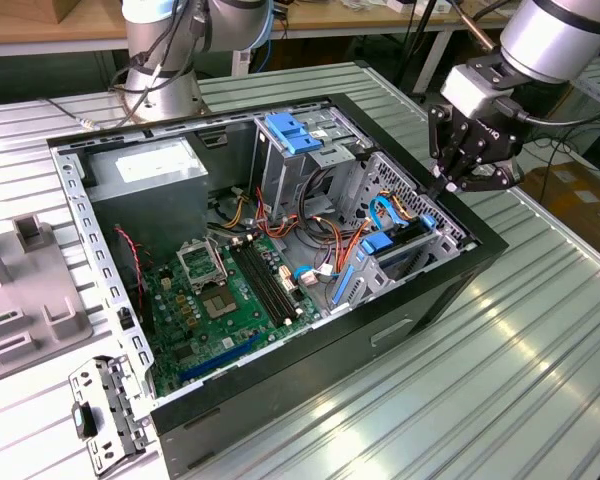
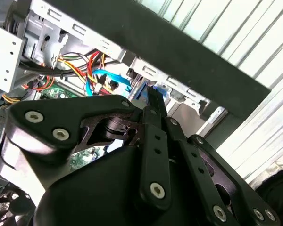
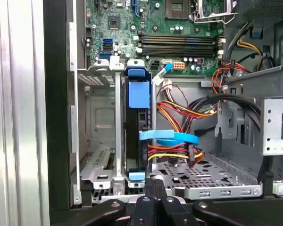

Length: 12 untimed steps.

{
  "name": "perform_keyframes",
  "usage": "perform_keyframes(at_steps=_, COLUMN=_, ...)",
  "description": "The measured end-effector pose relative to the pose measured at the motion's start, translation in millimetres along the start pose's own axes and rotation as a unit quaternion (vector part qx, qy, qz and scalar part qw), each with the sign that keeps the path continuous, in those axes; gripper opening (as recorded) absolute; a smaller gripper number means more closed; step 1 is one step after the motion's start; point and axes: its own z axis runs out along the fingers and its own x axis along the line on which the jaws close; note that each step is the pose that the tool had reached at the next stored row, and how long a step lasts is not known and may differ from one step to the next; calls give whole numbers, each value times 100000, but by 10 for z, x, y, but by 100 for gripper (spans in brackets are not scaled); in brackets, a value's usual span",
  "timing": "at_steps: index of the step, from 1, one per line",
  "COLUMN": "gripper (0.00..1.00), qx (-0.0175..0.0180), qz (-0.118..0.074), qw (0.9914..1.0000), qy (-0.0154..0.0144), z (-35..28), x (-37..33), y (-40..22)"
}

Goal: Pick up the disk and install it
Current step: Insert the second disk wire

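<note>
My hand (image 1: 450,187) hovers at the edge of the open computer case (image 1: 460,290), on the exterior view's right, its black fingers (image 3: 153,186) drawn together with nothing between them. Just below the fingertips, the disk (image 3: 136,129) sits on edge in its slot in the metal drive cage (image 1: 405,250), its blue plastic rails and tab facing up (in the first wrist view it reads as a dark slab capped with blue at both ends). A flat blue data cable (image 3: 170,137) and a bundle of red, yellow and orange wires (image 3: 179,117) cross the bay beside it. Deeper in the case lie the green motherboard (image 1: 215,300), the grey power-supply box (image 1: 150,170) and a second blue bracket (image 1: 292,132) atop the upper bays. The case rests on a ribbed metal table (image 1: 520,380).
</note>
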Motion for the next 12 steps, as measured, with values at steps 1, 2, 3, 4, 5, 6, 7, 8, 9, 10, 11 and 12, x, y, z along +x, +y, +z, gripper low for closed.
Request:
perform_keyframes(at_steps=1, gripper=11, qx=-1, qz=-2, qw=100000, qy=2, z=1, x=-1, y=-32)
perform_keyframes(at_steps=2, gripper=11, qx=-1, qz=-1, qw=100000, qy=3, z=2, x=-1, y=-50)
perform_keyframes(at_steps=3, gripper=11, qx=-2, qz=-3, qw=100000, qy=2, z=3, x=-1, y=-70)
perform_keyframes(at_steps=4, gripper=11, qx=-2, qz=-2, qw=100000, qy=3, z=4, x=-2, y=-88)
perform_keyframes(at_steps=5, gripper=11, qx=-2, qz=-2, qw=100000, qy=-1, z=5, x=-2, y=-99)
perform_keyframes(at_steps=6, gripper=11, qx=-2, qz=-4, qw=100000, qy=-1, z=5, x=-3, y=-107)
perform_keyframes(at_steps=7, gripper=11, qx=-1, qz=2, qw=100000, qy=-1, z=5, x=-3, y=-108)
perform_keyframes(at_steps=8, gripper=11, qx=1, qz=3, qw=100000, qy=0, z=5, x=-2, y=-109)
perform_keyframes(at_steps=9, gripper=11, qx=0, qz=-1, qw=100000, qy=0, z=5, x=-2, y=-109)
perform_keyframes(at_steps=10, gripper=11, qx=0, qz=-2, qw=100000, qy=0, z=5, x=-2, y=-110)
perform_keyframes(at_steps=11, gripper=11, qx=-1, qz=1, qw=100000, qy=-1, z=5, x=-2, y=-110)
perform_keyframes(at_steps=12, gripper=11, qx=-2, qz=-2, qw=100000, qy=0, z=5, x=-2, y=-110)
